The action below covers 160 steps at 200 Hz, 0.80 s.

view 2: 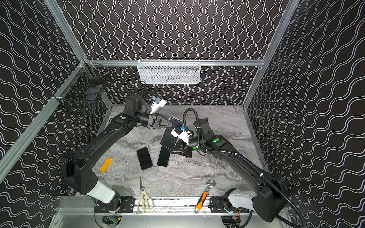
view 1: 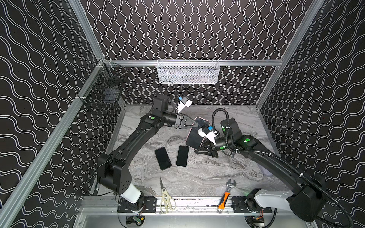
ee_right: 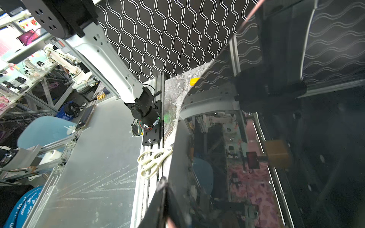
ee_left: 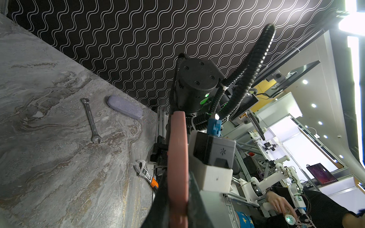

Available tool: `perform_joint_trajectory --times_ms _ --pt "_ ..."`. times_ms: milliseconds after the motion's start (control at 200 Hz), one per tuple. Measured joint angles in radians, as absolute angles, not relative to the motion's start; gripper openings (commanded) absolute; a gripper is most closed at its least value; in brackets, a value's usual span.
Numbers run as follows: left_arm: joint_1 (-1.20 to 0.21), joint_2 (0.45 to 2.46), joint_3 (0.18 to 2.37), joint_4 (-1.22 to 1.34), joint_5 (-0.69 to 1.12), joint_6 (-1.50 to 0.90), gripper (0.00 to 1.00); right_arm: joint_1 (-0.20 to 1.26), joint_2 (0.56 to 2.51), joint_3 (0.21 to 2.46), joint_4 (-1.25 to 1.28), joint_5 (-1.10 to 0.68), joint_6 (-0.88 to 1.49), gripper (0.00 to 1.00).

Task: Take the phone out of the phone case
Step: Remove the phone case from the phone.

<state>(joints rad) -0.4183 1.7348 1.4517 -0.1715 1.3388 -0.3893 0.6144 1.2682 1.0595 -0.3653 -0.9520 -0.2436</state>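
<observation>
Phone (view 1: pixel 194 138) in pink case (ee_left: pixel 177 158), left claw (view 1: pixel 197 124) pinching; blue fabric (ee_right: pixel 23 207): "and you".

Your left gripper (view 1: pixel 198 124) has its jaws pinched on the far end of the black-screened phone in a pink case (view 1: pixel 194 138). The right gripper (view 1: pixel 195 151) meets its near corner. On the grey marbled desk (view 1: pixel 217 173), a bare black phone (view 1: pixel 163 158) lies flat just beside a second bare black phone (view 1: pixel 182 156).
</observation>
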Motion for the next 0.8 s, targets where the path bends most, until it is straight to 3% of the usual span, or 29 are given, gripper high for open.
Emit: perform_joint_trajectory --times_ms 801 --pt "-0.417 1.720 1.399 -0.097 1.359 -0.500 0.00 0.611 1.270 1.061 -0.407 -0.922 -0.311 0.08"
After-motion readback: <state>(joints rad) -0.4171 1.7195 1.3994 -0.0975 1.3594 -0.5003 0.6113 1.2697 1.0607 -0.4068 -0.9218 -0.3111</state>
